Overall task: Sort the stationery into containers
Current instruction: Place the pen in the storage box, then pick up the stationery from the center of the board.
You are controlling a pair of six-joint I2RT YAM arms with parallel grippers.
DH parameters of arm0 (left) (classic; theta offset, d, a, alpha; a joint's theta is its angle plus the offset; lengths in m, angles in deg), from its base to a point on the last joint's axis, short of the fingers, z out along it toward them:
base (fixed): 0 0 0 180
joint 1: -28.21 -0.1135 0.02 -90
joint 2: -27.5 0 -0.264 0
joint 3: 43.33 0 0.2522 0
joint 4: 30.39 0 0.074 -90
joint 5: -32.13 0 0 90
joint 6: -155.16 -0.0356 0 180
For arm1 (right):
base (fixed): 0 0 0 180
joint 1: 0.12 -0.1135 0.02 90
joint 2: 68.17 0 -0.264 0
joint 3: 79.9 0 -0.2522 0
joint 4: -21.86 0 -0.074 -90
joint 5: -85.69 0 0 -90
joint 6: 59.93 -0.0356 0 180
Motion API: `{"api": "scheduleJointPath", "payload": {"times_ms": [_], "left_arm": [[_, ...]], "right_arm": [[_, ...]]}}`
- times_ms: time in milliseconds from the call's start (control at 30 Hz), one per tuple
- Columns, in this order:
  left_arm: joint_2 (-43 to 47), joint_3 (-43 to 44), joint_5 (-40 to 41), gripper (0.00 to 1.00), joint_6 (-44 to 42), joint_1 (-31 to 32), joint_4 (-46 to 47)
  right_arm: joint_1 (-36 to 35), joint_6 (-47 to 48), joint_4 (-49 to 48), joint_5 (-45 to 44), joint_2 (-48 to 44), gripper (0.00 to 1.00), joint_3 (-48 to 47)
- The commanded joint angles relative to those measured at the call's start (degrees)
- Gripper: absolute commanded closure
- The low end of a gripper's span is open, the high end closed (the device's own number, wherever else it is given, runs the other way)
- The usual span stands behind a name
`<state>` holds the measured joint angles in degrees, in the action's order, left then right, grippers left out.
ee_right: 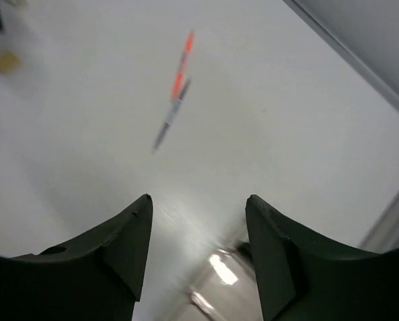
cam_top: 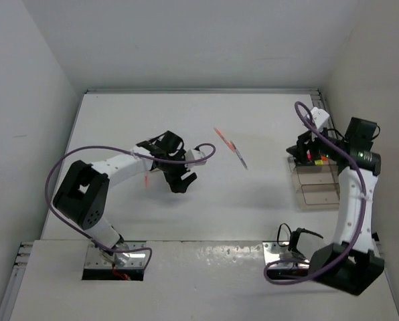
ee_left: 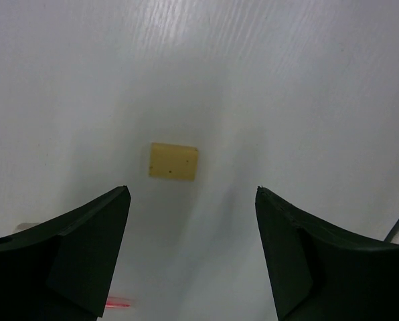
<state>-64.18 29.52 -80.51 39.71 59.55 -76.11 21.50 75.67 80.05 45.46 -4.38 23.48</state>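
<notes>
Left gripper (ee_left: 193,194): jaws wide, empty, over small tan rectangular eraser block (ee_left: 173,161) on white table (cam_top: 186,221) | Right gripper (ee_right: 198,200): jaws parted, empty, by clear plastic box (cam_top: 300,190) | Thin orange and grey pens (cam_top: 231,148): mid-table.

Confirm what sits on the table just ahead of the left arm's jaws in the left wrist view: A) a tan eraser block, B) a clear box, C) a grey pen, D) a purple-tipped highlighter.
A: a small tan eraser block lies flat on the white table ahead of the spread jaws, touching neither.
</notes>
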Motion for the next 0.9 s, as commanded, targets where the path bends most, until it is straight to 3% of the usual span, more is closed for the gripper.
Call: {"api": "scheduleJointPath", "payload": {"times_ms": [0,200,467,667,767,867], "left_arm": [[-2.10,-0.81,3.73,0.18,-2.41,1.01,1.11],[-3.94,-1.88,11.29,0.18,-1.88,3.21,5.68],[-7.11,-0.91,12.35,0.21,-2.58,5.31,7.79],[-7.29,-2.75,13.23,0.45,-2.50,5.76,9.55],[-5.63,-4.50,13.23,0.65,-1.89,5.76,11.48],[-1.85,-4.25,10.18,0.70,-0.57,5.67,11.67]], "right_arm": [[-0.01,-25.69,-5.22,7.43,-6.01,0.42,6.40],[-0.01,-38.02,-6.02,9.02,-14.12,0.39,12.39],[-0.01,-48.65,-5.31,9.46,-17.65,0.39,16.79],[-0.01,-59.47,-7.15,8.85,-16.77,0.41,18.90],[-0.01,-66.31,-9.79,7.79,-16.16,0.42,21.61],[-0.01,-73.97,-13.21,7.88,-15.45,0.45,26.27]]}}
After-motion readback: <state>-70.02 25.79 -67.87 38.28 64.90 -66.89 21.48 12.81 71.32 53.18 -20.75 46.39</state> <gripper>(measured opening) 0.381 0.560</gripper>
